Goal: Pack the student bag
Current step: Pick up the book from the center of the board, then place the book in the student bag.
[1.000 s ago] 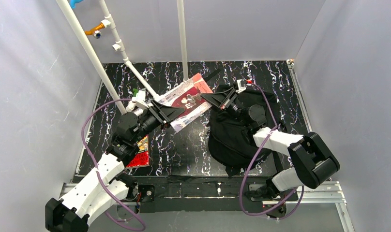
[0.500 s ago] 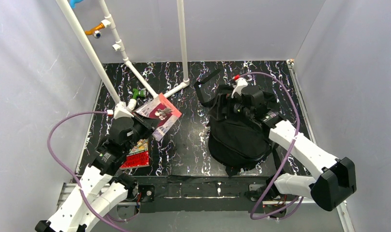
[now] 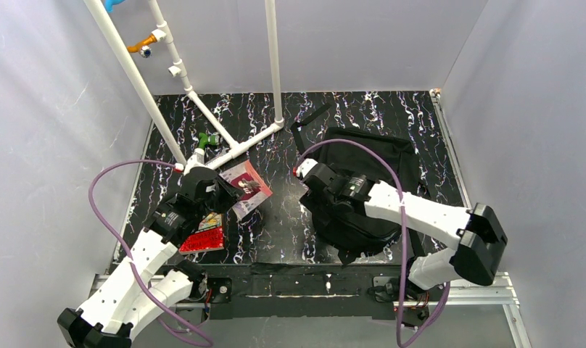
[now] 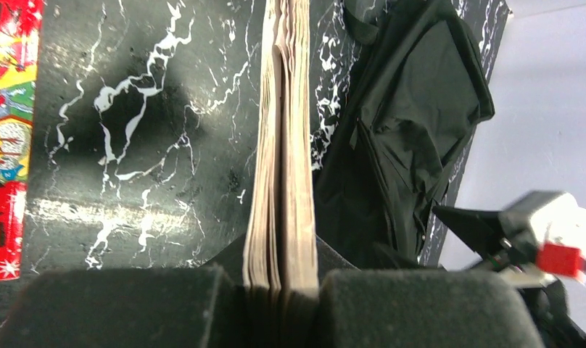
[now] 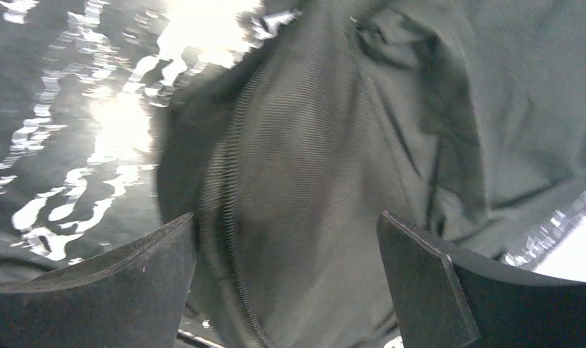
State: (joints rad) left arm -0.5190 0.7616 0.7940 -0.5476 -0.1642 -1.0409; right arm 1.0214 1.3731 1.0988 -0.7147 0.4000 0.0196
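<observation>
Student bag, soft black finely ribbed fabric, lay crumpled on the right half of the black, white-veined table. Right gripper stood wide just over the fabric, gripping nothing. Left gripper was clamped on a thin book, seen edge-on. Cover lettering was illegible.

readable text: none | red book: cover print too small | held book: cover blurred
</observation>
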